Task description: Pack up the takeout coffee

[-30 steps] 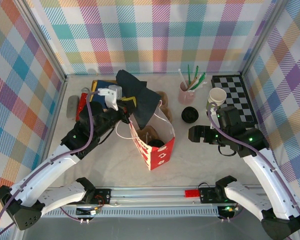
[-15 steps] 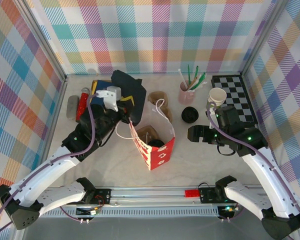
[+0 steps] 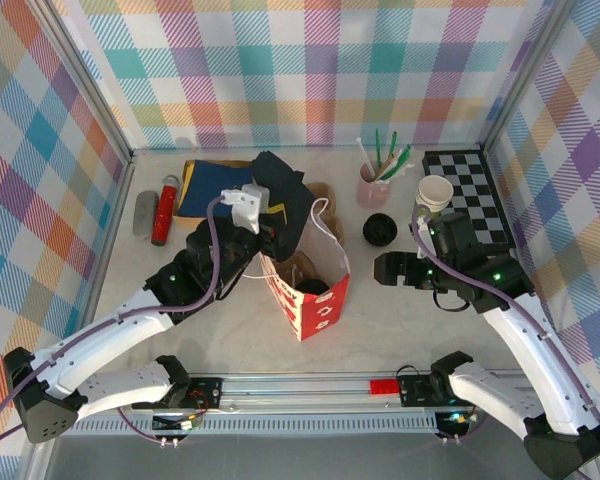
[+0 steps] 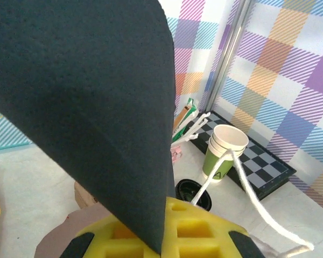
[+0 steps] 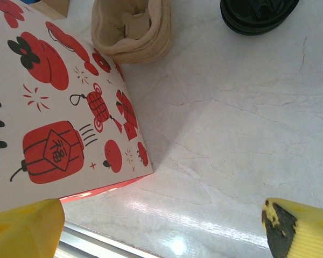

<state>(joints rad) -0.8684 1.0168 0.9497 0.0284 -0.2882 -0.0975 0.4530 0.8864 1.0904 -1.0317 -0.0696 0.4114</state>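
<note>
Left fingers (image 4: 215,223) are clamped tight on a dark cloth (image 4: 97,107), held up just behind the open top of the paper bag (image 3: 305,315). The takeout coffee (image 3: 315,287) sits inside the bag, black lid showing, just below-right of those fingers. Right fingers (image 5: 299,228) are spread wide and empty over the table (image 3: 400,330), just right of the bag.

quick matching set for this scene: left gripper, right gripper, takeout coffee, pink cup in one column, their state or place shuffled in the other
1 left gripper
2 right gripper
3 takeout coffee
4 pink cup

a holds straws
b open, empty
c shut on the dark sheet
d inside the gift bag

Pairs: 1-c, 2-b, 3-d, 4-a
</note>
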